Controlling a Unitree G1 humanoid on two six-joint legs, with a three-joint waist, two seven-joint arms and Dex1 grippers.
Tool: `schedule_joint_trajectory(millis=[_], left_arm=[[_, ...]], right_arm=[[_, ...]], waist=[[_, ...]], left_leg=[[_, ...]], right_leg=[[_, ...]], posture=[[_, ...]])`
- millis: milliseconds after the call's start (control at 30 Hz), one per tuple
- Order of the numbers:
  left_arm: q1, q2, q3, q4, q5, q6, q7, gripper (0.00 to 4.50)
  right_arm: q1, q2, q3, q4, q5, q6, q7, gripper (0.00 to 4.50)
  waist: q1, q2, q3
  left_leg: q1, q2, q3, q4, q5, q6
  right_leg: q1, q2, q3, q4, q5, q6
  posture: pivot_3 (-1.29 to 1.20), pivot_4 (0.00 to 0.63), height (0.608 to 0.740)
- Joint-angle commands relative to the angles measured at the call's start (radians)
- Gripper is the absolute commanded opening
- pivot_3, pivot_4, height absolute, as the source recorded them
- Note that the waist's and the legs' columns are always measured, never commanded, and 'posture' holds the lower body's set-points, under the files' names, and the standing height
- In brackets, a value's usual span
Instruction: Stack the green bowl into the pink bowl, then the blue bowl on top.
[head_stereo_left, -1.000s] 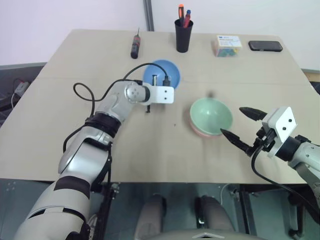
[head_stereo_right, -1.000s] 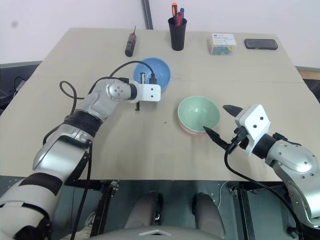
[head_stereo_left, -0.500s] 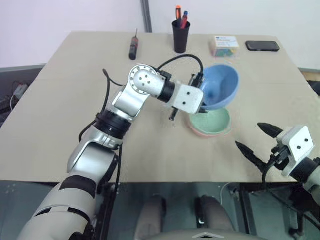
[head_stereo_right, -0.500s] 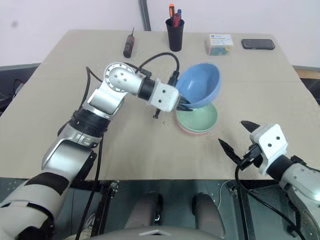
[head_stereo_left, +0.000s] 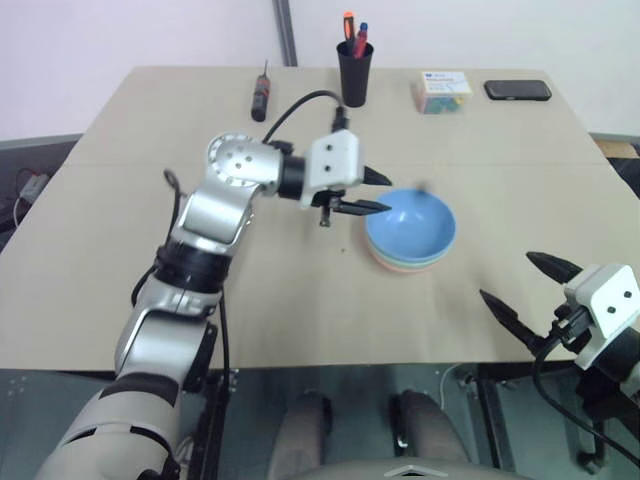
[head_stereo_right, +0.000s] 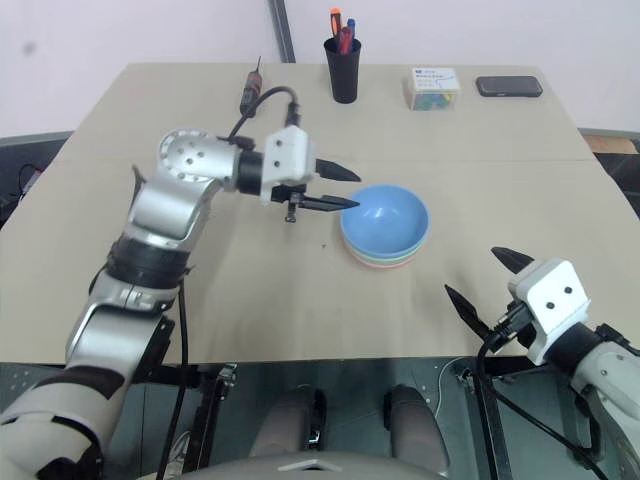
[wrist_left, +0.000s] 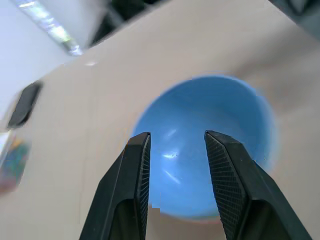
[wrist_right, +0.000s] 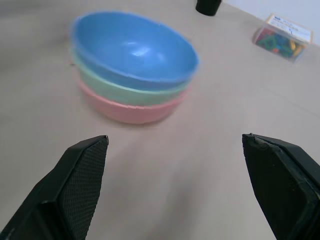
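Note:
The blue bowl (head_stereo_left: 410, 225) sits upright on top of the stack at the table's middle right. Under it show the rim of the green bowl (wrist_right: 125, 90) and, at the bottom, the pink bowl (wrist_right: 130, 111). My left gripper (head_stereo_left: 375, 193) hangs open and empty just left of the stack, pointing at it, clear of the blue rim. In the left wrist view its fingers (wrist_left: 135, 170) frame the blue bowl (wrist_left: 200, 150) from a short way off. My right gripper (head_stereo_left: 507, 277) stands open and empty near the table's front right edge, apart from the stack.
Along the far edge stand a black pen cup (head_stereo_left: 354, 70), a screwdriver (head_stereo_left: 261, 92), a clear box of coloured pieces (head_stereo_left: 444, 90) and a black phone (head_stereo_left: 517, 90). The tabletop (head_stereo_left: 150, 230) left of the stack is bare wood.
My left gripper carried the blue bowl from the far middle to the stack, let it go on the green bowl, opened and drew back left. The right gripper pulled back from the stack.

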Motion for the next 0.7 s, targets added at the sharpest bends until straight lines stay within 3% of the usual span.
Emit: schedule_joint_trajectory(millis=[33, 67, 100, 167, 200, 300, 500, 700], left_arm=[[0.169, 0.026, 0.177, -0.170, -0.084, 0.162, 0.171, 1.82], [0.243, 0.052, 0.207, -0.215, -0.120, 0.227, 0.171, 1.82], [0.332, 0.079, 0.230, -0.262, -0.136, 0.262, 0.173, 2.38], [0.470, 0.107, 0.271, -0.341, -0.177, 0.306, 0.183, 2.90], [0.519, 0.108, 0.291, -0.376, -0.201, 0.325, 0.197, 3.48], [0.696, 0.122, 0.392, -0.463, -0.259, 0.350, 0.231, 4.48], [0.926, 0.196, 0.568, -0.589, -0.319, 0.380, 0.251, 4.48], [0.997, 0.274, 0.649, -0.583, -0.363, 0.381, 0.226, 4.48]], right_arm=[[-0.079, -0.048, 0.018, 0.096, 0.006, -0.030, 0.060, 4.50], [-0.110, -0.059, 0.022, 0.136, 0.022, -0.031, 0.084, 4.50], [-0.140, -0.073, 0.028, 0.178, 0.037, -0.032, 0.114, 4.50], [-0.177, -0.097, 0.034, 0.241, 0.057, -0.039, 0.167, 4.50], [-0.184, -0.108, 0.032, 0.266, 0.060, -0.046, 0.191, 4.50], [-0.189, -0.142, 0.009, 0.345, 0.037, -0.088, 0.244, 4.50], [-0.102, -0.196, -0.155, 0.418, 0.087, -0.086, 0.369, 4.50], [-0.046, -0.217, -0.256, 0.417, 0.120, -0.069, 0.421, 4.50]], waist=[[0.003, 0.000, 0.000], [-0.001, 0.000, 0.000], [-0.001, 0.000, 0.000], [0.000, 0.000, 0.000], [0.002, 0.001, 0.000], [0.015, 0.000, 0.000], [0.032, 0.000, 0.000], [0.029, 0.000, -0.001]], left_leg=[[0.000, 0.000, 0.000, 0.000, 0.000, 0.000], [0.000, 0.000, 0.000, 0.000, 0.000, 0.000], [0.001, 0.000, 0.000, 0.000, 0.000, 0.000], [0.001, 0.001, -0.001, 0.000, 0.000, 0.000], [0.001, 0.001, -0.001, -0.001, 0.000, 0.000], [0.000, 0.001, -0.001, -0.001, 0.000, 0.000], [0.001, 0.000, 0.001, -0.001, 0.000, 0.000], [0.004, 0.001, 0.002, -0.001, 0.000, 0.000]], right_leg=[[0.000, 0.000, 0.000, 0.000, 0.000, 0.000], [0.000, 0.000, 0.000, 0.000, 0.000, 0.000], [0.000, 0.000, 0.001, 0.000, 0.000, 0.000], [0.000, 0.000, 0.001, 0.000, 0.000, 0.000], [0.000, 0.000, 0.001, 0.000, 0.000, 0.000], [0.000, -0.001, -0.001, -0.002, 0.000, 0.000], [0.002, -0.002, -0.003, -0.002, 0.000, 0.000], [0.004, -0.002, -0.002, -0.002, 0.000, -0.001]], posture=[[0.00, 0.150, 0.740], [0.00, 0.150, 0.740], [0.00, 0.150, 0.740], [0.00, 0.150, 0.740], [0.00, 0.150, 0.740], [0.00, 0.150, 0.740], [0.00, 0.150, 0.740], [0.00, 0.150, 0.740]])
